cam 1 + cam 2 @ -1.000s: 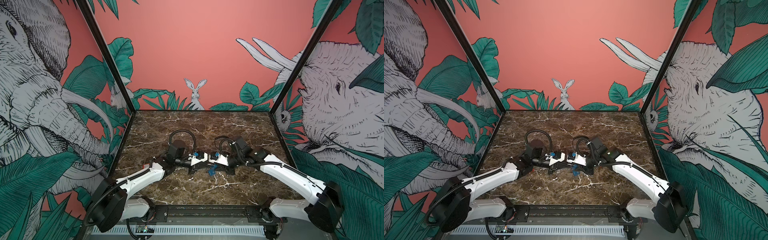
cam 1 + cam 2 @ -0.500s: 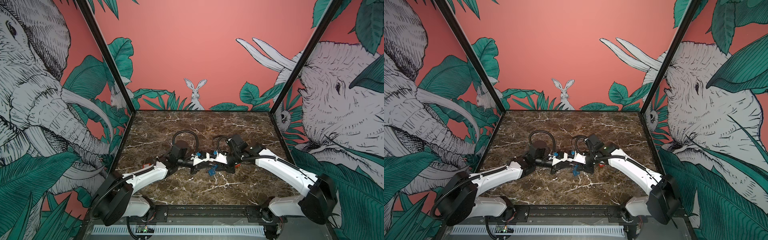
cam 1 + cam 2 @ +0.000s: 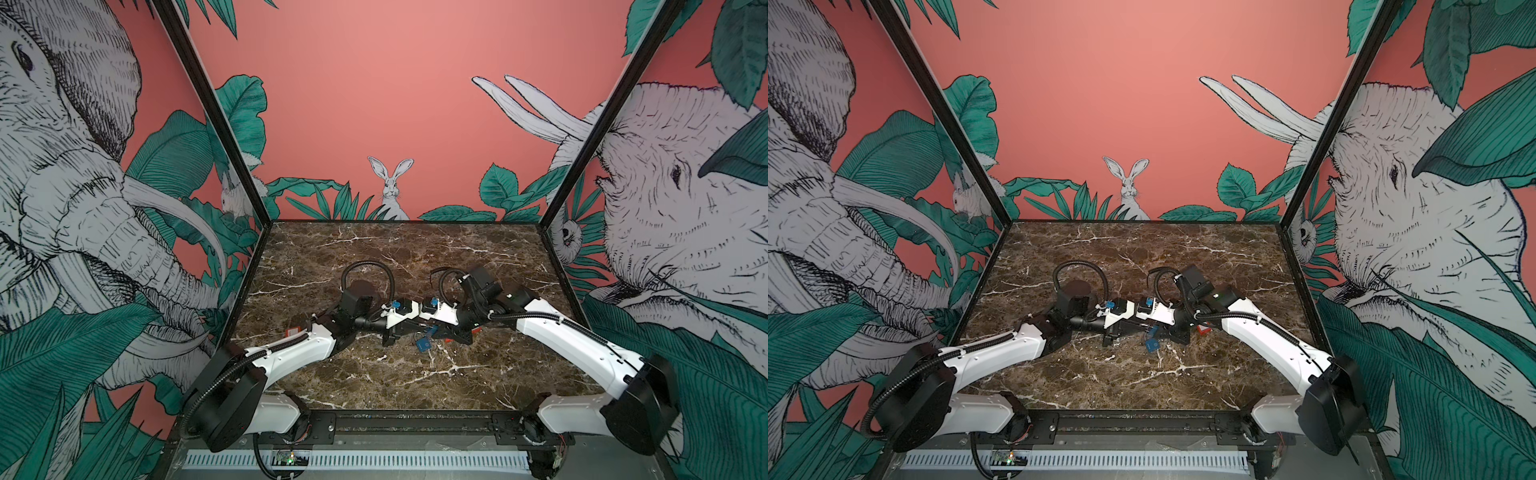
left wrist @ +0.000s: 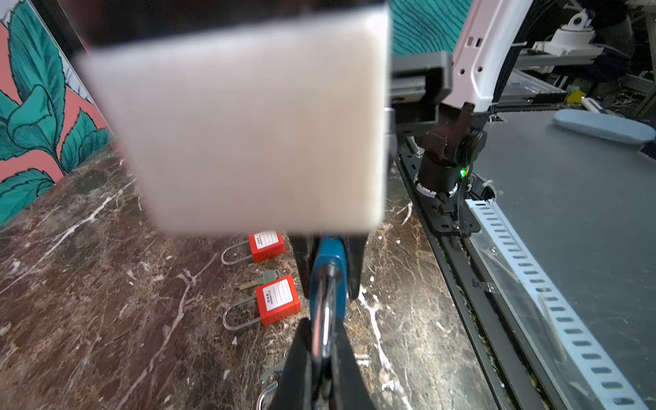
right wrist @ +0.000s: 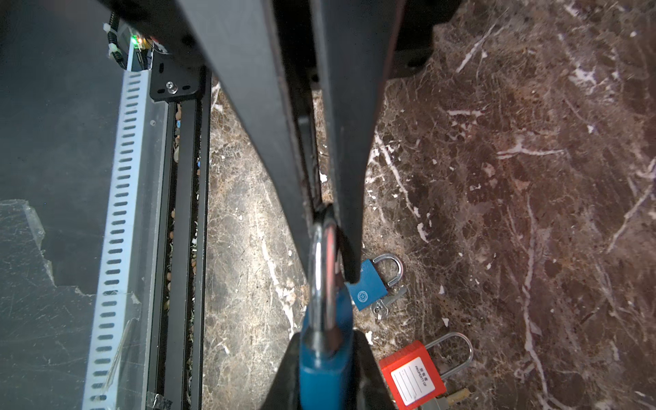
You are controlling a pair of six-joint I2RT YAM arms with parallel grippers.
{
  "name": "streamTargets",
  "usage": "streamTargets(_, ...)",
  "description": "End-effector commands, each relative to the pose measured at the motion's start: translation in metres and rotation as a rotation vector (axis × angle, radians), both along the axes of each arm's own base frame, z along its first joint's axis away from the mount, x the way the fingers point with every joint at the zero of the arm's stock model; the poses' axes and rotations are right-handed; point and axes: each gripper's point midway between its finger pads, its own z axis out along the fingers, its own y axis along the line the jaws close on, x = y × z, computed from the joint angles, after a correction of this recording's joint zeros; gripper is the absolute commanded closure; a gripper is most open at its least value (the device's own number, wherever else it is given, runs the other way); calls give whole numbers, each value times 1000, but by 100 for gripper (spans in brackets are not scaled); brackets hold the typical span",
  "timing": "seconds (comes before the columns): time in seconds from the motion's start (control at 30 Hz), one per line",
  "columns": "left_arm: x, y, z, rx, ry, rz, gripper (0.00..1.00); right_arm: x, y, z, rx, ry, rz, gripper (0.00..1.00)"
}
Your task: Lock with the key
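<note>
Red padlock label [image 5: 411,380] reads "PROPERTY OF"

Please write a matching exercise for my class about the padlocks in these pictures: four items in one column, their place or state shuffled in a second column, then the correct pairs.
Column one
1. held blue padlock's body
2. held blue padlock's shackle
3. loose blue padlock
4. red padlock

Column two
A. lies on the marble table, white label facing up
B. pinched in the jaws of the right gripper
C. lies on the marble table, round emblem facing up
D. clamped in the jaws of the left gripper

Pairs: 1-B, 2-D, 3-C, 4-A
</note>
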Motion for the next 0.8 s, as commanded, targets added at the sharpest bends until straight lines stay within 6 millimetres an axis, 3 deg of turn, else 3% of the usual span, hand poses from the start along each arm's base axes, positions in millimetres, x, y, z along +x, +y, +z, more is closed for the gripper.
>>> streamTargets(0.0, -24, -7, 21, -113, -32, -137, 100, 7, 53, 114, 457, -253, 164, 100)
streamTargets(0.07, -19, -4, 28, -132, -30, -121, 100, 4, 47, 109, 430, -248, 156, 99)
streamTargets(0.2, -12, -2, 43, -174, -26, -105, 100, -1, 32, 99, 363, -243, 142, 82)
streamTargets(0.23, -1, 4, 45, -182, -27, -72, 100, -2, 29, 98, 348, -242, 140, 77)
streamTargets(0.33, 6, 5, 55, -210, -28, -57, 100, -6, 20, 99, 325, -244, 122, 61)
streamTargets(0.43, 14, 6, 65, -246, -27, -39, 100, -8, 11, 103, 319, -255, 92, 51)
streamTargets(0.77, 22, 5, 93, -331, -18, -44, 100, -7, -17, 124, 375, -265, -40, 45)
